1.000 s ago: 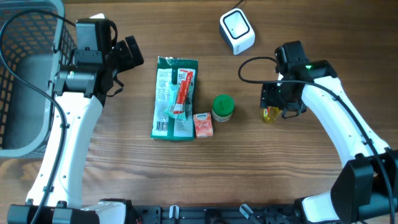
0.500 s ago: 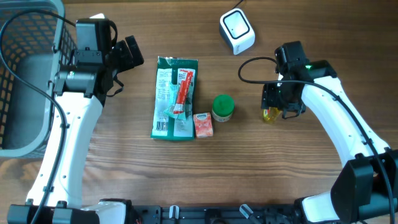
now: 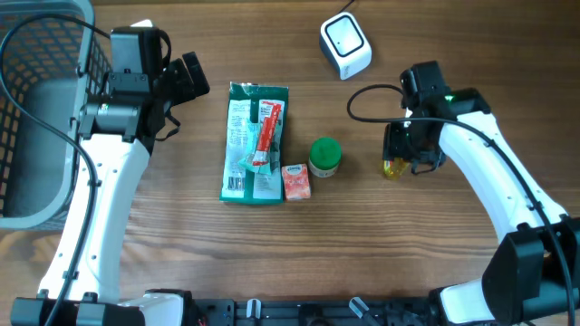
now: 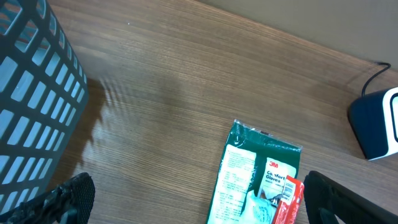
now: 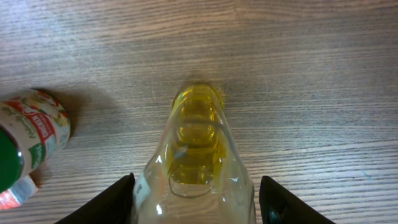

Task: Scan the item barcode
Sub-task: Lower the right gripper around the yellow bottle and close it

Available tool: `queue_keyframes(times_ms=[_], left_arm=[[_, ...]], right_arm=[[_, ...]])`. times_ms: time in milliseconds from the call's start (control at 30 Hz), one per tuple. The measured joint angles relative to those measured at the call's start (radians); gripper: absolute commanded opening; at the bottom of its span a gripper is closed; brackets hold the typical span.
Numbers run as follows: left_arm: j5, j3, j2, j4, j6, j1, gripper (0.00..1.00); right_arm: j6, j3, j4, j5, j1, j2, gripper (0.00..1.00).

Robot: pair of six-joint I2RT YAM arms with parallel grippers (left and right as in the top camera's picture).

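Yellow-filled bottle [image 5: 196,124] sits between the right gripper [image 5: 196,202] fingers, which straddle it; whether they pinch it I cannot tell. Lifting and scanning look undone: the scanner [image 3: 345,45] waits at eleven o'clock. Farther, at nine, the left gripper [image 3: 188,80] hangs spread, empty.

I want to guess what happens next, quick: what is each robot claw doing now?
Left gripper: open, empty.
Right gripper: open, fingers either side of the clear bottle of yellow liquid, not clamped.
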Motion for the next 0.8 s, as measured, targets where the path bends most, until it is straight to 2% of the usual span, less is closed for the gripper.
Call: queue_keyframes(times_ms=[233,800], left_arm=[[0.0,0.0,0.0,0.0,0.0,0.0,1.0],[0.0,0.0,0.0,0.0,0.0,0.0,1.0]], right_arm=[[0.0,-0.029,0.053,0.0,0.0,0.0,0.62],[0.0,-0.026,0.039,-0.006,0.0,0.0,0.57]])
